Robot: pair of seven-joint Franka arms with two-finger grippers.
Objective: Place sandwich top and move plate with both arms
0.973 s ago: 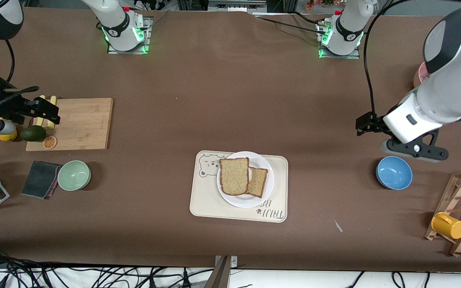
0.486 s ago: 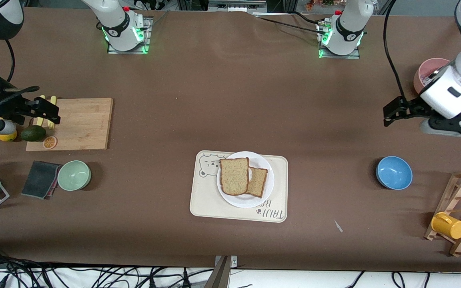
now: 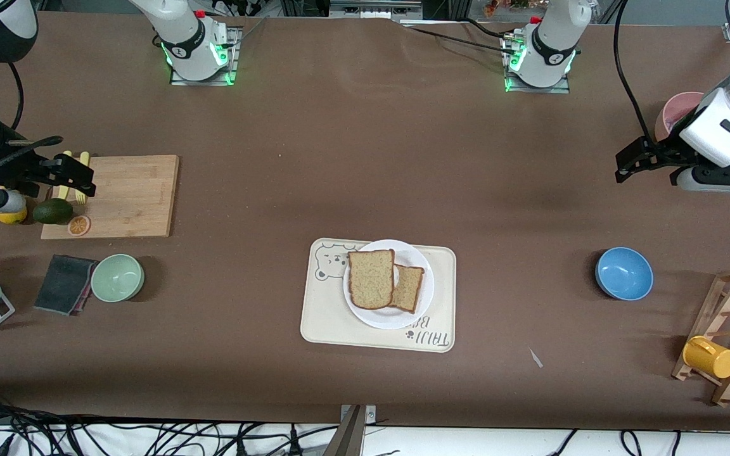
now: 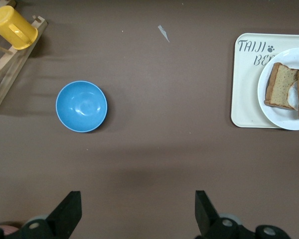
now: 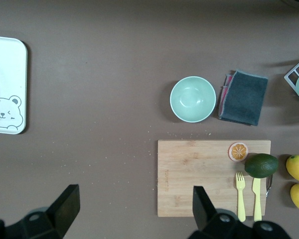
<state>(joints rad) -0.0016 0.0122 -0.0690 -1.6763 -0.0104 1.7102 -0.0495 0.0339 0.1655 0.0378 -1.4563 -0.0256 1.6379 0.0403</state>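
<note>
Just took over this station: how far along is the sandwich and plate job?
Looks done: the sandwich top lies on the plate, overlapping the darker slice. In hand: nothing; left gripper is open beside the pink bowl, right gripper open over the cutting board. The plate sits on the tray.
</note>
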